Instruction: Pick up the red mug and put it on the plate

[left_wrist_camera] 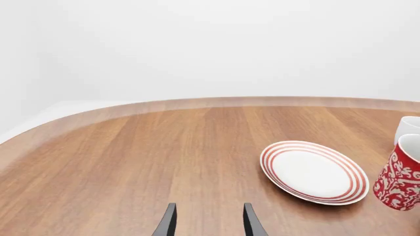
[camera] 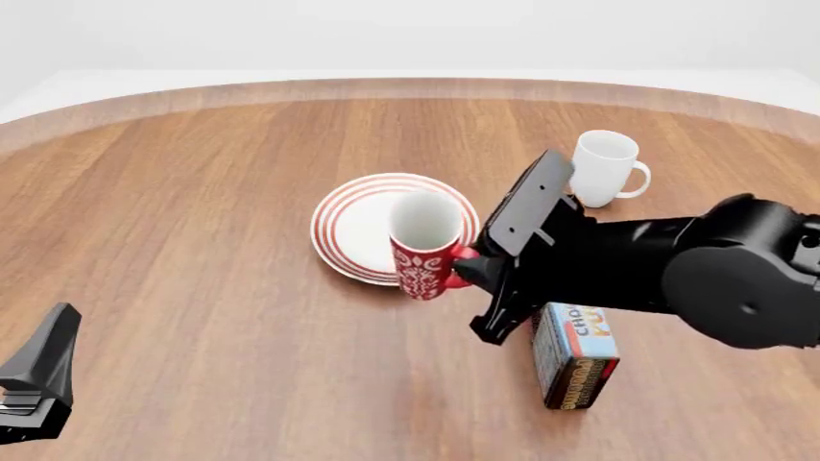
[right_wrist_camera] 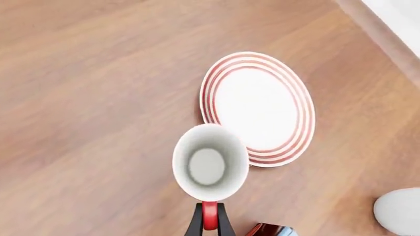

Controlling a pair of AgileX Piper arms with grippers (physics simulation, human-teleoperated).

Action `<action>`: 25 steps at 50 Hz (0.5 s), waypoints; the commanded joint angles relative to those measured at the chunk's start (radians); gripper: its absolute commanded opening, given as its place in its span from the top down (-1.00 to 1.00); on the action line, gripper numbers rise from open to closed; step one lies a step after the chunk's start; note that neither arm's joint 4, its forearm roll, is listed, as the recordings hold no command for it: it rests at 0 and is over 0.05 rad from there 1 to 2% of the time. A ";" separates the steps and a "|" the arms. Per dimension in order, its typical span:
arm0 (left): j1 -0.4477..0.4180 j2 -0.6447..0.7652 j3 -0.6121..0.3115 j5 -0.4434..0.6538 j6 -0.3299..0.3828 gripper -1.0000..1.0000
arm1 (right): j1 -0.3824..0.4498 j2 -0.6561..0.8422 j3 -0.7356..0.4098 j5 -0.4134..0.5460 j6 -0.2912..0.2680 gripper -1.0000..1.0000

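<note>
The red mug point(camera: 425, 252) with white pattern is held upright in the air, over the near right edge of the plate point(camera: 359, 226). My right gripper point(camera: 470, 267) is shut on its red handle point(right_wrist_camera: 208, 214). The right wrist view looks down into the mug's white interior point(right_wrist_camera: 208, 163), with the red-ringed plate point(right_wrist_camera: 259, 105) just beyond it. The left wrist view shows the plate point(left_wrist_camera: 312, 171) and the mug point(left_wrist_camera: 398, 175) at the frame's edge. My left gripper point(left_wrist_camera: 207, 222) is open and empty, low at the table's near left point(camera: 36, 384).
A plain white mug point(camera: 604, 169) stands at the back right of the plate; it shows in the left wrist view point(left_wrist_camera: 407, 129) too. A blue and brown box point(camera: 574, 355) lies on the table under my right arm point(camera: 666, 264). The wooden table point(camera: 192, 240) has a curved far edge.
</note>
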 commanded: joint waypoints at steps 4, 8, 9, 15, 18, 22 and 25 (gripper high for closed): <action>0.000 0.000 0.000 0.000 0.000 -1.00 | -0.062 0.048 -0.044 -0.044 -0.013 1.00; 0.000 0.000 0.000 0.000 0.000 -1.00 | -0.064 0.063 -0.054 -0.058 -0.017 1.00; 0.000 0.000 0.000 0.000 0.000 -1.00 | -0.065 0.073 -0.059 -0.068 -0.021 1.00; 0.000 0.000 0.000 0.000 0.000 -1.00 | -0.087 0.104 -0.070 -0.100 -0.031 1.00; 0.000 0.000 0.000 0.000 0.000 -1.00 | -0.089 0.112 -0.071 -0.110 -0.031 1.00; 0.000 0.000 0.000 0.000 0.000 -1.00 | -0.093 0.127 -0.072 -0.131 -0.034 1.00; 0.000 0.000 0.000 0.000 0.000 -1.00 | -0.109 0.146 -0.081 -0.156 -0.032 1.00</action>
